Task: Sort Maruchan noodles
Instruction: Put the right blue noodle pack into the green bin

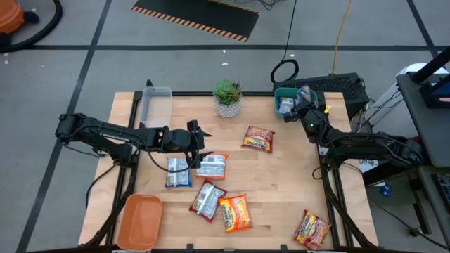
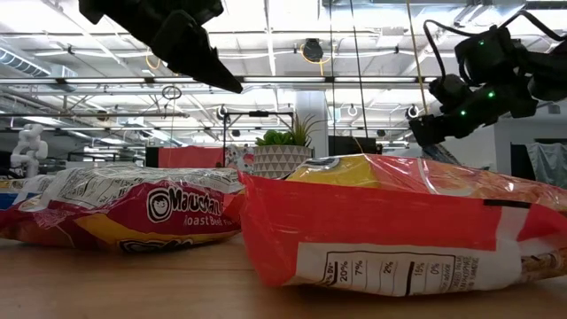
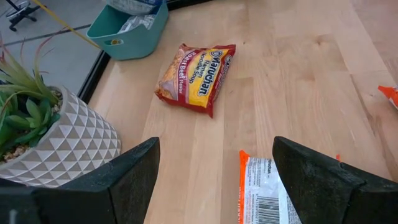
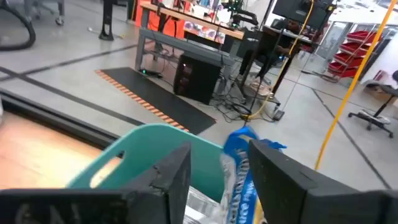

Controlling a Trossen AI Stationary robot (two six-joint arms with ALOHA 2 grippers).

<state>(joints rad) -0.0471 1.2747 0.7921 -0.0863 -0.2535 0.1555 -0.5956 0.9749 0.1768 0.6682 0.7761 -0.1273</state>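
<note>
Several flat crinkly plastic noodle packets (image 1: 235, 211)

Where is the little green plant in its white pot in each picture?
High view: potted plant at the table's far edge, centre.
Low view: plant in the middle distance, behind the noodle packets.
Left wrist view: plant at the left edge.
Right wrist view: not in it.
Shared landmark: the teal tray.

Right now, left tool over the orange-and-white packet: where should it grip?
Pinch the flat orange-and-white plastic noodle packet across its short width, straight down from above: it lies flat on the wooden table, its blue neighbour close alongside. The left tool hangs open.
</note>
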